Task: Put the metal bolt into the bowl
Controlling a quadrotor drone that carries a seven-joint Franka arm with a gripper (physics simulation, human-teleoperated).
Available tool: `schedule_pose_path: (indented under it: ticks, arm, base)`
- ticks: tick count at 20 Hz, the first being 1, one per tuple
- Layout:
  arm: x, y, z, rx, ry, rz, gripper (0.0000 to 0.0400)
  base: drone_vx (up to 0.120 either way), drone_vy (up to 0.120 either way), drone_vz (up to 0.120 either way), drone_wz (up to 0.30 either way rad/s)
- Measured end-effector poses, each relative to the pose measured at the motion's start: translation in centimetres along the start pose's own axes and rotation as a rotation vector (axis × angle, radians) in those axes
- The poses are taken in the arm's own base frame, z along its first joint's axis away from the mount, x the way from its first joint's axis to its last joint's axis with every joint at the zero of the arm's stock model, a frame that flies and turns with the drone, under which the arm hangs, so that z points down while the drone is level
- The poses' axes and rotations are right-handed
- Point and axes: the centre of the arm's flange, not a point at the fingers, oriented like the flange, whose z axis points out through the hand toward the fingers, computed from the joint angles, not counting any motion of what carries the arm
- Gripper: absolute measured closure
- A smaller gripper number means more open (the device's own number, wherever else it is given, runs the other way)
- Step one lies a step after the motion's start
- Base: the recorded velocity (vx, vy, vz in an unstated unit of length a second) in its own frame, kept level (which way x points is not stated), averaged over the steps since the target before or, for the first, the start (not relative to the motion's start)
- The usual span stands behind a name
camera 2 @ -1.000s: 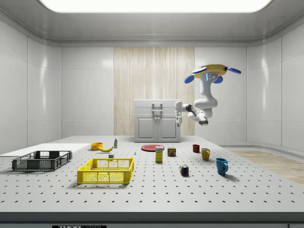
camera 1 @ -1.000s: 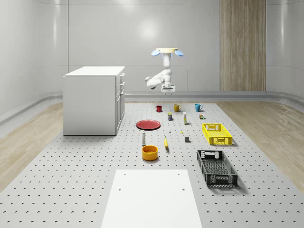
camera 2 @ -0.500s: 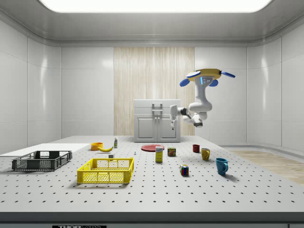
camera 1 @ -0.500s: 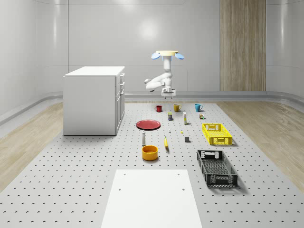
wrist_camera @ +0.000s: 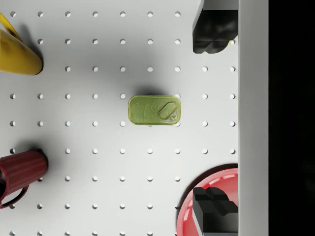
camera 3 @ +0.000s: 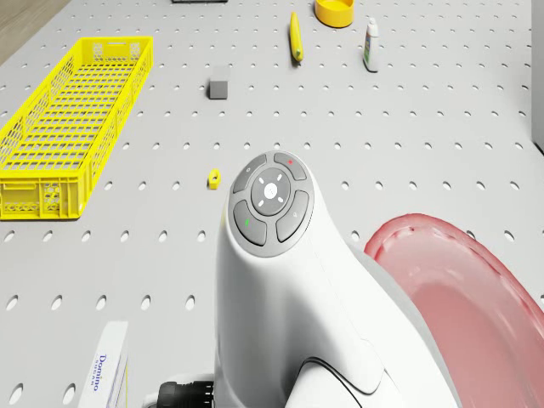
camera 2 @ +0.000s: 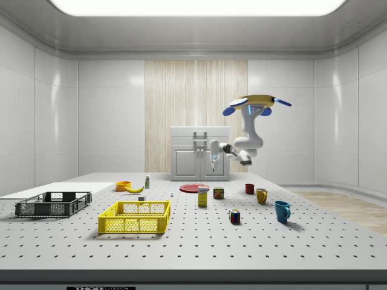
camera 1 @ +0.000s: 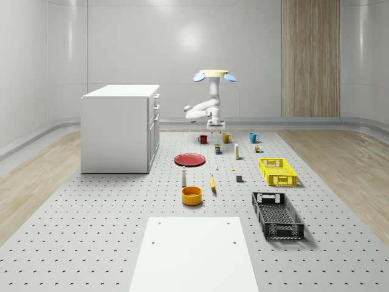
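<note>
Yellow and blue, the drone [camera 2: 256, 101] hovers in the air above the far end of the grey perforated surface [camera 1: 109, 231], roughly over the mugs and the tin. Its white arm [camera 2: 245, 140] folds down and toward the side view's left, and the jaws [camera 1: 214, 126] hang pointing downward, well above the surface. In the wrist view the two dark fingertips [wrist_camera: 214, 30] stand wide apart with nothing between them, so the jaws are released and empty. Directly beneath them lies a green rectangular tin with a pull tab [wrist_camera: 154, 109], with a dark red ribbed mug [wrist_camera: 19, 169] and a yellow mug [wrist_camera: 15, 51] to one side and the flat red round plate [wrist_camera: 206, 194] at the other.

The small metal bolt with a yellow head [camera 3: 214, 178] lies on the surface between the long yellow mesh crate [camera 3: 64, 119] and the plate, well apart from the jaws. The orange round bowl [camera 1: 191, 195] sits farther on, near a yellow banana [camera 1: 213, 182] and a small white bottle [camera 1: 183, 177].
</note>
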Motion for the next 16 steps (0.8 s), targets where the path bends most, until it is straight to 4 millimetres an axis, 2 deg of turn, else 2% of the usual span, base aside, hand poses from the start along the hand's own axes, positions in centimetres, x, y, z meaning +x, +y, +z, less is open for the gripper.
schedule_pose_path:
  ticks: [7, 15, 16]
  arm:
    - [0.00, 0.00, 0.00, 0.000, 0.000, 0.000, 0.0000]
    - [0.00, 0.00, 0.00, 0.000, 0.000, 0.000, 0.0000]
    - [0.00, 0.00, 0.00, 0.000, 0.001, 0.000, 0.0000]
  base:
    - [0.120, -0.011, -0.006, 0.000]
    - [0.120, 0.000, -0.115, 0.000]
    - [0.120, 0.000, 0.000, 0.000]
